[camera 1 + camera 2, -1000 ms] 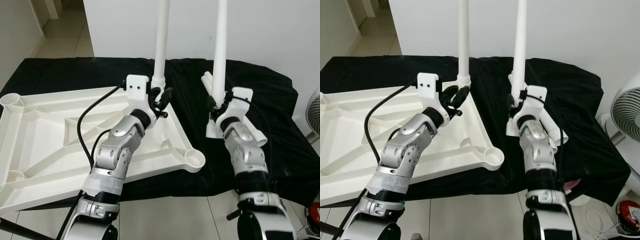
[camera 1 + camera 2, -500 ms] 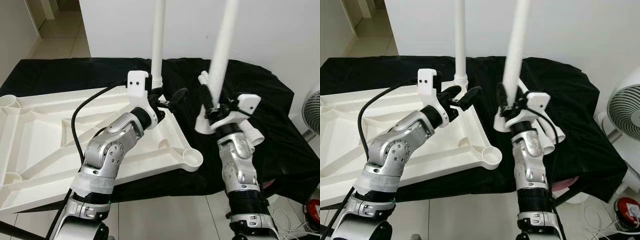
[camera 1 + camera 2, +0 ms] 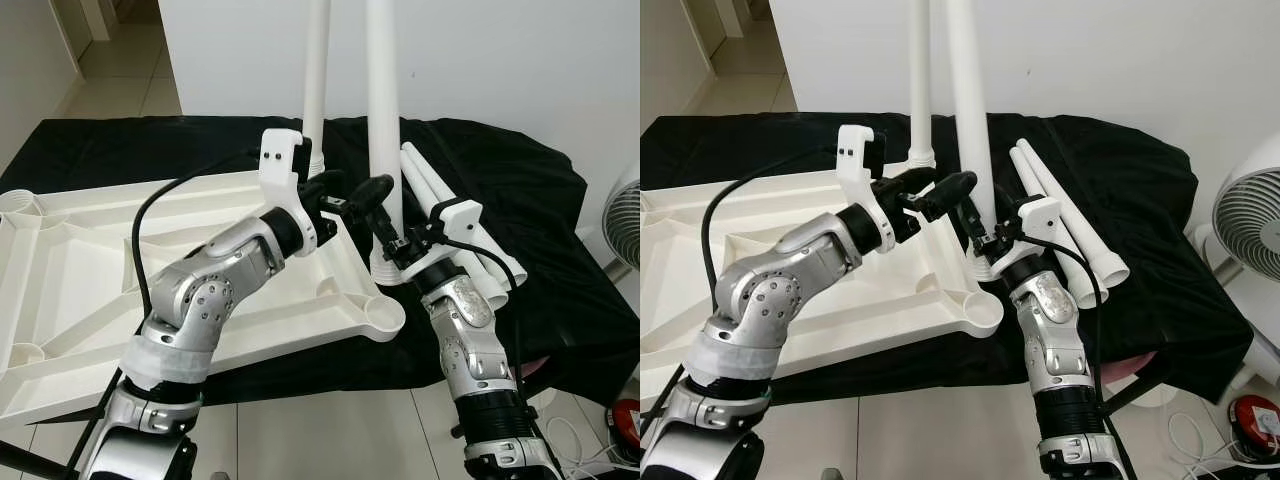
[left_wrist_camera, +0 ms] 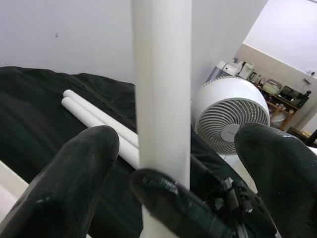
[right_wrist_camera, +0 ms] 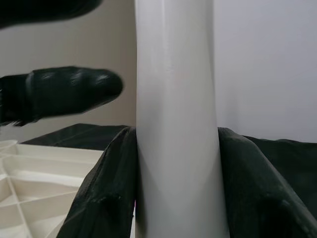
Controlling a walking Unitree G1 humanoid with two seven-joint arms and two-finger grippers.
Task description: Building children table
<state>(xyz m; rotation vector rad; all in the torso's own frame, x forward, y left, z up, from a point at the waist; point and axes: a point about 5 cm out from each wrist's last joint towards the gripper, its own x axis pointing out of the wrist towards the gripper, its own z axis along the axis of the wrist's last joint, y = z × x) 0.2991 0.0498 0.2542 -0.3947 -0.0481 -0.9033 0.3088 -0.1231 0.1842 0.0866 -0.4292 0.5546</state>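
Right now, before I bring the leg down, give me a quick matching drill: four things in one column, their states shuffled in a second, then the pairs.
Things:
1. upside-down tabletop
2. held leg
3. installed leg
4. spare legs

States:
A. lying flat on the black cloth
B. upright, clamped by the right gripper
C. standing in the tabletop's far corner socket
D. resting on the cloth with its ribs facing up

The left gripper hovers with its jaws apart near the held leg.

Pairs: 1-D, 2-B, 3-C, 4-A
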